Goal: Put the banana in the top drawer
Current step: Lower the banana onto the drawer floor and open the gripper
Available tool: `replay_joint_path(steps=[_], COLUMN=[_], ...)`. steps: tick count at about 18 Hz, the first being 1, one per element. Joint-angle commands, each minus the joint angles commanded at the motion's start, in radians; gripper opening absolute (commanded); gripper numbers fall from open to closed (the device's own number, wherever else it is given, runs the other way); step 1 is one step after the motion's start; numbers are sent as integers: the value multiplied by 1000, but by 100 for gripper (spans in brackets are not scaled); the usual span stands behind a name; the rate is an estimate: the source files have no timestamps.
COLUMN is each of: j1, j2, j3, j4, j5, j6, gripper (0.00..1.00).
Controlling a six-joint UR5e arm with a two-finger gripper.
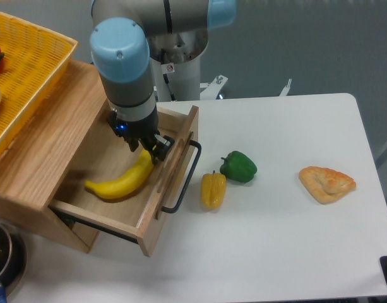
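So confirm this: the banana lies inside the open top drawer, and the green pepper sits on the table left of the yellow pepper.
One slip: the green pepper sits right of the yellow pepper, as the camera view shows. The banana does lie inside the open top drawer.

light: bright, even (overhead) | shadows: soft, short | focus: slightly soft | glare: none

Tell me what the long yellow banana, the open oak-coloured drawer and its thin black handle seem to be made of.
Long yellow banana: probably plastic; smooth, evenly bright skin with a soft sheen, toy-like.
Open oak-coloured drawer: wood or wood veneer, matte; visible grain lines along its walls.
Thin black handle: likely metal wire, dark coated; slim bent rod shape, though the material is not certain.
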Motion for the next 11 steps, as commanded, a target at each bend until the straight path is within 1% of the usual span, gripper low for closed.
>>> replay_joint_path(steps=[3, 6, 11], j1=[5, 17, 67], j2=[2, 2, 2], j3=[15, 15, 26], j4=[6, 57, 84], j5=[-2, 0, -2], j6=[0, 0, 11], gripper=[61, 61, 61])
